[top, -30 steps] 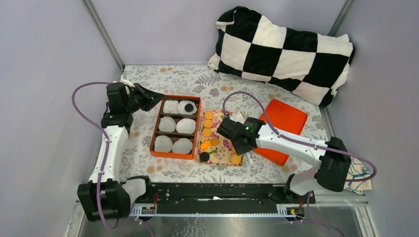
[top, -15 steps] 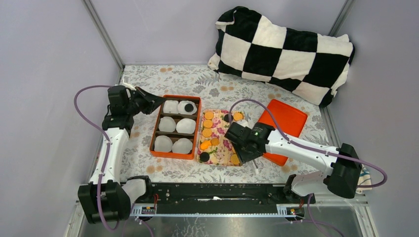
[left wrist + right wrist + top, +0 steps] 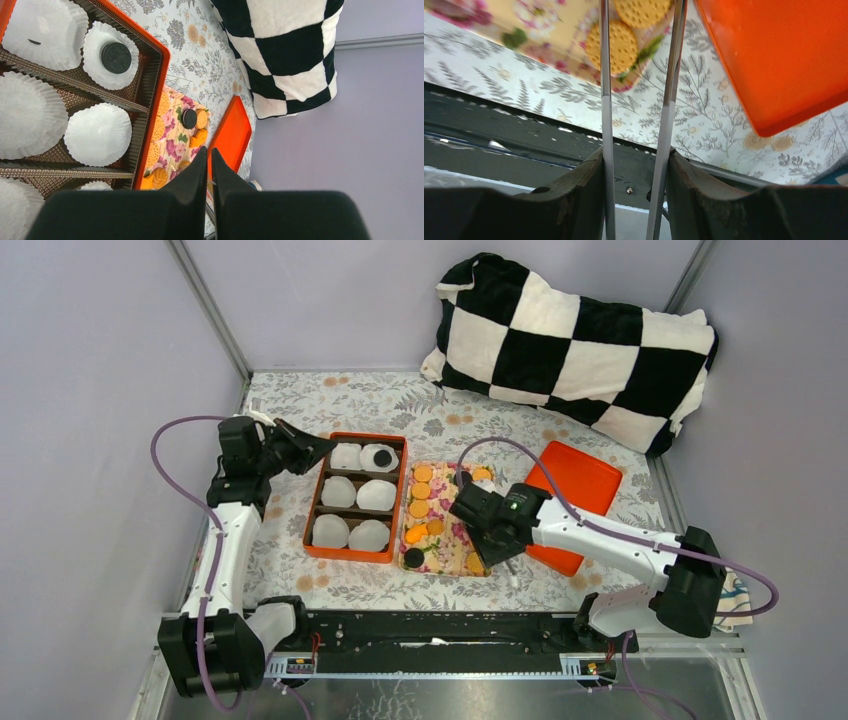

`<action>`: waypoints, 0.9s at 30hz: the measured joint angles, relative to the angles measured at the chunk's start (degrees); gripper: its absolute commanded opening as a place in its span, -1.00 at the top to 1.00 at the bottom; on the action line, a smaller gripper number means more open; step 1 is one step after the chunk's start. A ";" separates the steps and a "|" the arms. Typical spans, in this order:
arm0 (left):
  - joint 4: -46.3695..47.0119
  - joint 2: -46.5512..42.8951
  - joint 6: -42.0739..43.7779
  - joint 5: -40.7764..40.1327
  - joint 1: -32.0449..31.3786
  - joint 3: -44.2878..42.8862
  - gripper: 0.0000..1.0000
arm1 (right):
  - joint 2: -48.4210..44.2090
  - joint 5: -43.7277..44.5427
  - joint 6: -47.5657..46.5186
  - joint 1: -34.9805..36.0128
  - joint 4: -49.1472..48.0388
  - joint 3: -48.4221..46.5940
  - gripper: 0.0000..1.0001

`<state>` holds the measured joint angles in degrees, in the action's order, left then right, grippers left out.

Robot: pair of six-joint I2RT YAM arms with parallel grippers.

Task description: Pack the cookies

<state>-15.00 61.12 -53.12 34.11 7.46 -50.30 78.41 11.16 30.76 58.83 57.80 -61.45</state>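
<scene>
Cookies point(image 3: 421, 490), golden-orange with a few black, lie on the floral tray point(image 3: 449, 547). One black cookie point(image 3: 380, 457) sits in a white paper cup in the orange box point(image 3: 318, 500); it also shows in the left wrist view point(image 3: 116, 50). My right gripper point(image 3: 492, 538) hovers over the tray's near right corner, shut on metal tongs point(image 3: 605, 100). The tong arms straddle an orange cookie point(image 3: 611, 46) without gripping it. My left gripper point(image 3: 318, 448) is shut and empty at the box's far left corner, its fingertips point(image 3: 208, 156) pressed together.
An orange lid point(image 3: 568, 488) lies right of the floral tray. A black-and-white checked pillow point(image 3: 575, 345) lies at the back right. Several empty paper cups point(image 3: 376, 494) fill the box. The black base rail point(image 3: 430, 628) runs along the near edge.
My right gripper with the tongs swung from the tray's middle right toward its near right corner, then eased slightly back. The left arm shifted only slightly.
</scene>
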 measured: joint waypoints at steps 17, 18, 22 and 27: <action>0.33 5.31 -1.62 2.12 5.95 -6.75 0.85 | 9.97 2.86 -6.58 0.00 -2.91 -20.46 0.93; 0.33 5.29 -1.33 2.12 6.10 -7.89 0.85 | 10.36 2.91 -6.73 0.00 -3.21 -20.50 0.89; 0.50 4.35 -0.66 2.27 6.10 -8.66 0.85 | 9.20 2.78 -6.75 0.00 -3.13 -17.35 0.54; 0.85 3.72 -0.87 3.30 6.10 -4.52 0.85 | 3.69 2.45 -6.10 0.00 -2.38 -11.37 0.28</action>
<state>-14.15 64.84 -54.00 37.41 13.56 -54.83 82.11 13.61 24.67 58.83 55.42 -72.82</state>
